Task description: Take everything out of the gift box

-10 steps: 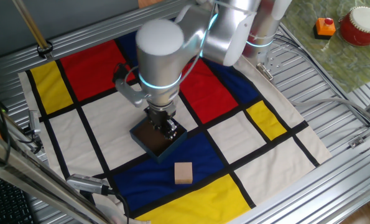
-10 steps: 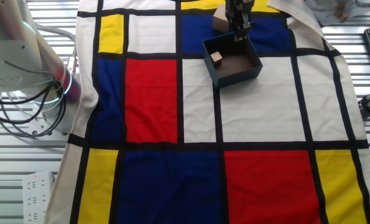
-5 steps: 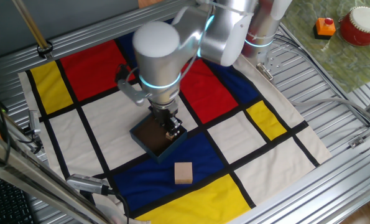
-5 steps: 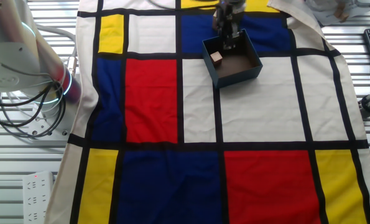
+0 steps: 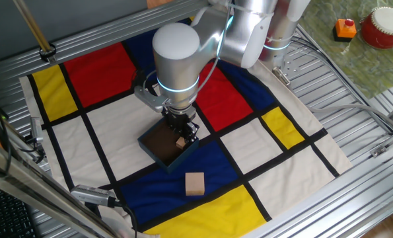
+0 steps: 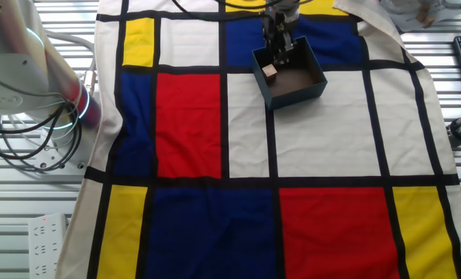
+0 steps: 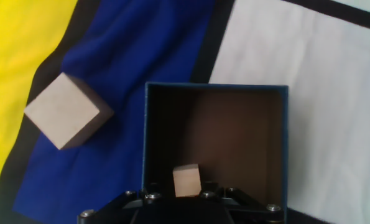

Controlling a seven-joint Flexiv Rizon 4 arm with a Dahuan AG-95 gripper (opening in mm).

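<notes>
Sitting in the gift box (image 7: 278, 149), one block (image 7: 186, 180); another block (image 7: 66, 112) outside; gripper (image 5: 181, 135) state unclear.

Place: you're at a lab bench.
Evidence: slatted metal table (image 5: 355, 112), robot arm (image 5: 183, 59), power strip (image 6: 44, 232).

Blocks (image 7: 186, 180) (image 7: 66, 112): pale matt wood. Gift box (image 7: 278, 149): matt card. Cloth (image 5: 104, 125): soft, creased. Arm (image 5: 176, 49): glossy white.

Dark-blue gift box (image 7: 215, 91) (brown inside), tan blocks (image 7: 186, 180), colour-block cloth (image 6: 215, 116)
</notes>
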